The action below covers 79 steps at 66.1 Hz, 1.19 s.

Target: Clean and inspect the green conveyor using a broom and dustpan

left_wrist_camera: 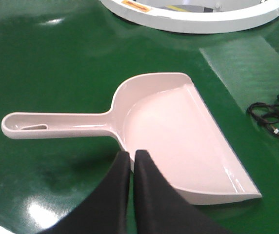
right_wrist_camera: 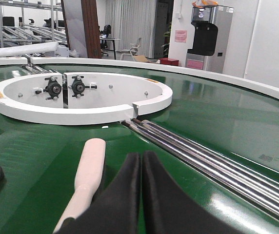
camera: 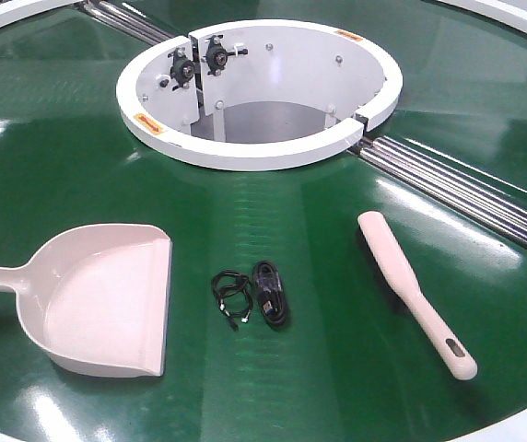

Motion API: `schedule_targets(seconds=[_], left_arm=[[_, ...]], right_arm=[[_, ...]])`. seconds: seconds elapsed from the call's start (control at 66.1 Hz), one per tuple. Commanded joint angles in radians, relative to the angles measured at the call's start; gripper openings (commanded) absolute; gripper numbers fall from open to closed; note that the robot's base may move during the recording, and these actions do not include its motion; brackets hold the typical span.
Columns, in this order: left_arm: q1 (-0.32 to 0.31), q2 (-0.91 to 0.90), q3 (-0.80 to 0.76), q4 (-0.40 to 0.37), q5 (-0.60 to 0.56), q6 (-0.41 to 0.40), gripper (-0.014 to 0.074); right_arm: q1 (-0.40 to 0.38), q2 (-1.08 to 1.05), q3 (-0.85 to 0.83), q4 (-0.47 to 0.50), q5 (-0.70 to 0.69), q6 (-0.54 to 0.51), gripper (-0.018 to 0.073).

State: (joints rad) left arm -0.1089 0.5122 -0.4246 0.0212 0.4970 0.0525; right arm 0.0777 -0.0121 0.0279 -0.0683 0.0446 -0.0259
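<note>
The green conveyor fills the front view, glossy, with a white central ring. On its left lies the pale pink dustpan, handle pointing left. The slim broom rests at the right, handle toward the front edge. Neither gripper shows in the front view. In the left wrist view my left gripper hovers shut and empty just before the dustpan, near where handle meets tray. My right gripper is shut and empty just right of the broom.
A coiled black cable lies between dustpan and broom. Silver metal rails run from the ring toward the right edge. The white outer rim shows at the front right. Beyond the belt stand shelving and a dispenser.
</note>
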Motion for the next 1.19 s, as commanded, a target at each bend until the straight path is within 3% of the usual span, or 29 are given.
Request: schedule_targets(seconds=[0.0, 0.121, 0.363, 0.439, 0.605, 0.711, 0.817, 0.953, 1.18], left_arm=[[-0.005, 0.026, -0.035, -0.01, -0.085, -0.006, 0.0022], [-0.005, 0.034, -0.037, -0.008, -0.084, -0.004, 0.0111], [-0.005, 0.034, -0.037, 0.009, -0.089, -0.003, 0.0492], [-0.005, 0.034, -0.037, 0.007, -0.106, -0.003, 0.0567], [-0.005, 0.034, -0.037, -0.047, -0.09, -0.007, 0.0598], [-0.005, 0.043, -0.072, -0.004, -0.061, 0.016, 0.0569], [-0.005, 0.12, -0.196, 0.058, 0.081, 0.148, 0.0534], [-0.005, 0.281, -0.395, 0.061, 0.258, 0.385, 0.05], [-0.005, 0.614, -0.664, 0.06, 0.449, 0.626, 0.05]], right_arm=[[-0.006, -0.01, 0.003, -0.01, -0.07, -0.001, -0.0008], [-0.006, -0.01, 0.003, -0.01, -0.07, -0.001, -0.0008], [-0.006, -0.01, 0.003, -0.01, -0.07, -0.001, -0.0008], [-0.006, -0.01, 0.003, -0.01, -0.07, -0.001, -0.0008], [-0.006, -0.01, 0.003, -0.01, -0.069, -0.001, -0.0008], [-0.006, -0.01, 0.003, -0.01, -0.069, -0.001, -0.0008], [-0.006, -0.01, 0.003, -0.01, -0.069, -0.001, -0.0008], [-0.006, -0.01, 0.003, -0.01, -0.069, -0.001, -0.0008], [-0.006, -0.01, 0.003, -0.01, -0.069, -0.001, -0.0008]])
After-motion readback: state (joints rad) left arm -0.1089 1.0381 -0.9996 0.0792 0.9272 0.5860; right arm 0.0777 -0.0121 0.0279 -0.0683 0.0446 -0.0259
